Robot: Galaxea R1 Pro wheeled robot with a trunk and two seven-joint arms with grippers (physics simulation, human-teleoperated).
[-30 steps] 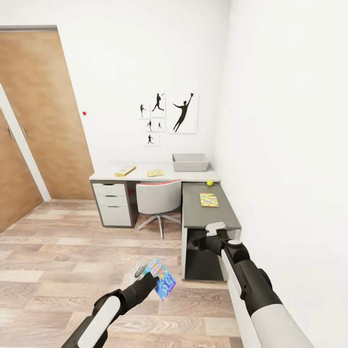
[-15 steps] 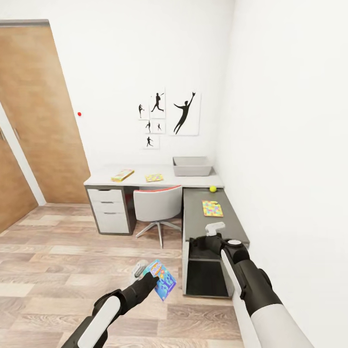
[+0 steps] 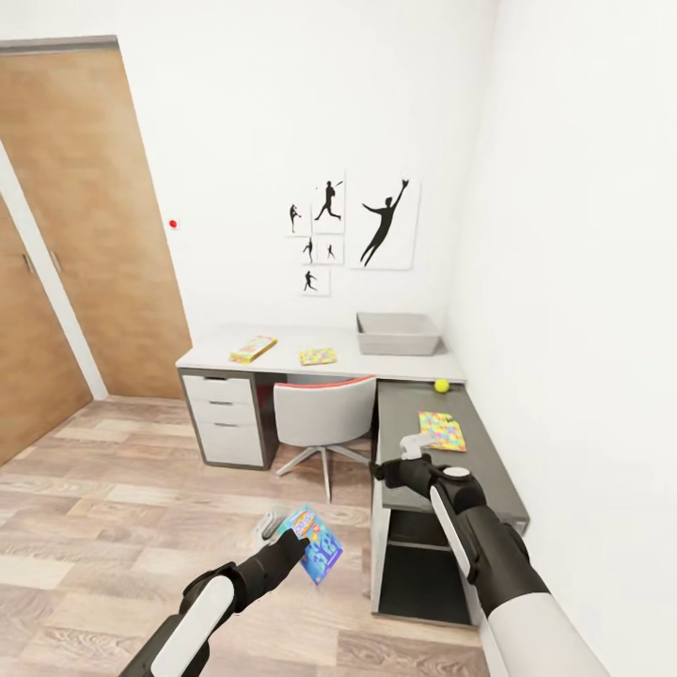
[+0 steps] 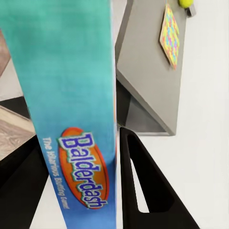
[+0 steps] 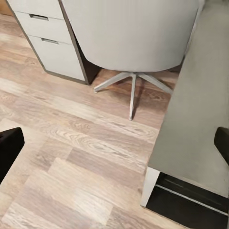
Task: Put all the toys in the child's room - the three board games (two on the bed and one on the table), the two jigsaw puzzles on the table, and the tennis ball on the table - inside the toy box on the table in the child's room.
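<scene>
The Balderdash board game (image 3: 313, 543) is held clamped in the left hand (image 3: 299, 543), low over the floor. The toy box (image 3: 398, 333) is seen ahead and rightward, at the surface's (image 3: 414, 416) back corner, well apart. The right hand (image 3: 411, 449), fingers spread and empty, is carried nearer it.

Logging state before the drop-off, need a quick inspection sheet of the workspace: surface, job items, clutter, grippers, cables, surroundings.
Surface: L-shaped desk, white top along the back wall, grey wing along the right wall.
Job's things: toy box at the desk corner; tennis ball and colourful flat box on the grey wing; two flat boxes on the white top; Balderdash box in the left gripper.
Clutter: nothing seen.
Grippers: left shut on the Balderdash box; right gripper open, empty, at the grey wing's edge.
Cables: nothing seen.
Surroundings: chair tucked in, drawer unit, wooden doors, silhouette posters, wood floor.
</scene>
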